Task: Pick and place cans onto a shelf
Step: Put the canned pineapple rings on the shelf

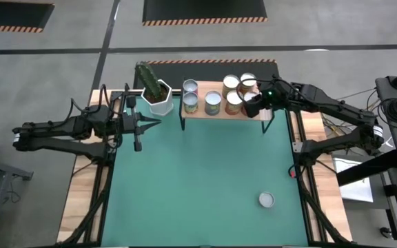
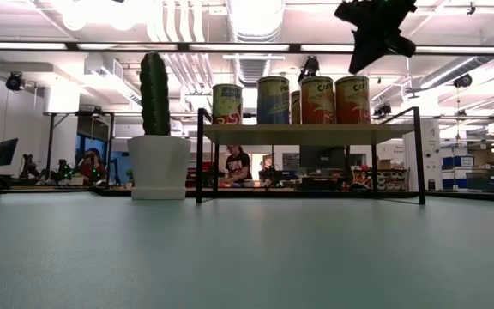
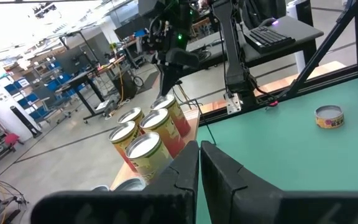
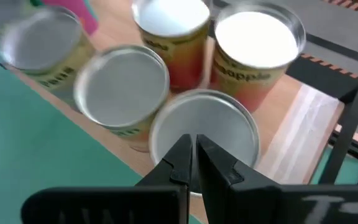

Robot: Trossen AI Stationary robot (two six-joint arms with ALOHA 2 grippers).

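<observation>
Cans crowd the shelf, seven by the high view (some overlap in the low one), an eighth on the green table. Right gripper hangs clenched and empty above the shelf's right end; left gripper, clenched, waits near the cactus pot.

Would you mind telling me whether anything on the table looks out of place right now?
One can sits alone on the green mat near the table's front right, far from the seven grouped on the shelf. It seems shorter than the others. Nothing looks spilled, tipped or damaged.
</observation>
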